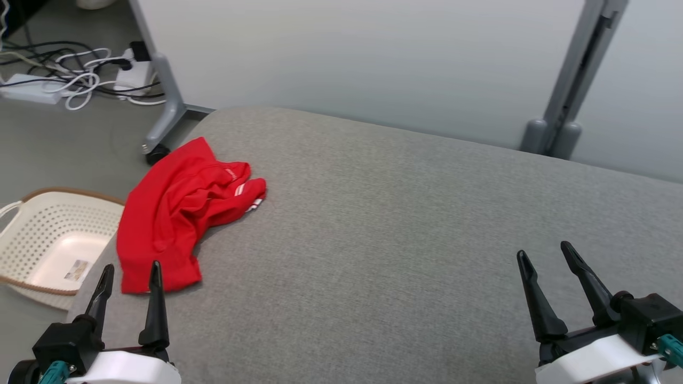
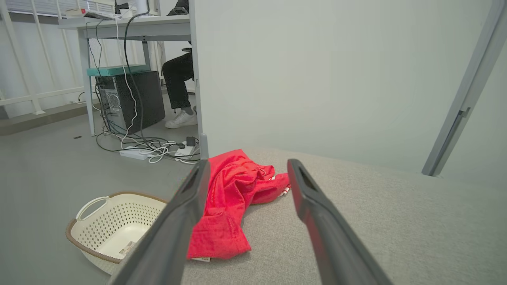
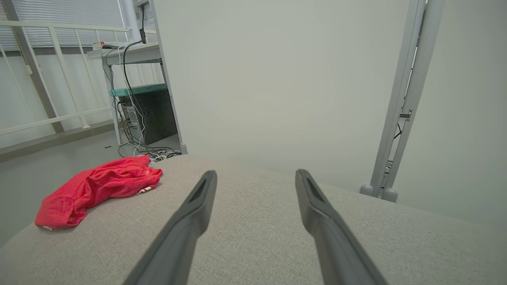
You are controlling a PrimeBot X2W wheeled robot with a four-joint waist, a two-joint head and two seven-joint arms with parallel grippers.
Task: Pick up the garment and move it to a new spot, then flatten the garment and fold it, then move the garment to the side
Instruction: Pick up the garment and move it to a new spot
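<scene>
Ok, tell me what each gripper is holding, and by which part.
Nothing. The left gripper and right gripper are both open and empty; the red garment lies crumpled on the grey cushion.

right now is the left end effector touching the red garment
No. In the head view one fingertip of the left end effector overlaps the red garment's near edge, but the gripper is held well above it.

Ahead of the jaws of the right gripper point(image 1: 543, 249), the cushion point(image 1: 373, 224) runs unobstructed to the partition point(image 1: 347, 53). Ahead of the jaws of the left gripper point(image 1: 132, 265) lies the garment point(image 1: 176, 213); a basket point(image 1: 69, 193) sits to their left.
</scene>
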